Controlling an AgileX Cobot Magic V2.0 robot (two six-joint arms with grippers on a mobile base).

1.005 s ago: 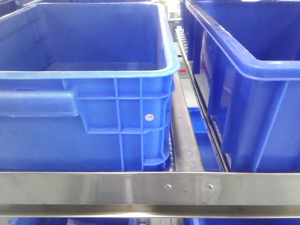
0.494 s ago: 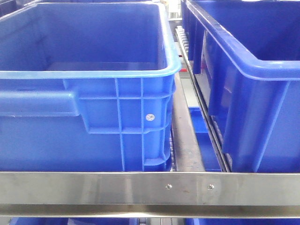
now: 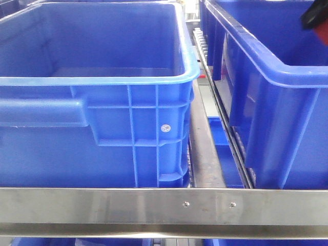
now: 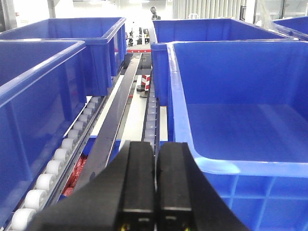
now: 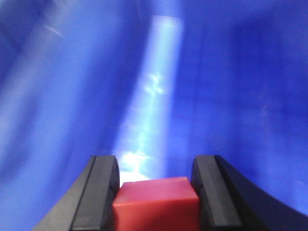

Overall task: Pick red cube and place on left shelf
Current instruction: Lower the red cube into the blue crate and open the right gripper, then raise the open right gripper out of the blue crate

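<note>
a: what do you have around you?
b: shelf rail [image 3: 154, 207] in front, left crate [image 3: 92, 97] and right crate [image 3: 266, 92] behind it, rollers [image 4: 53, 159] between crates.
a: jaws?
b: your right gripper [image 5: 155, 187] pinches the red cube [image 5: 156, 204] over blue crate wall; left gripper [image 4: 155, 178] pressed together, holding nothing.
a: change?
b: a dark and red tip [image 3: 315, 15] newly shows top right.

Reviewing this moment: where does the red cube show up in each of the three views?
Front-facing: not visible as a cube; only a dark-and-red tip at the top right corner.
Left wrist: not in it.
Right wrist: red cube at bottom centre, between the right gripper's fingers.
Shared landmark: the blue crates, whose blue surface fills the right wrist view.
</note>
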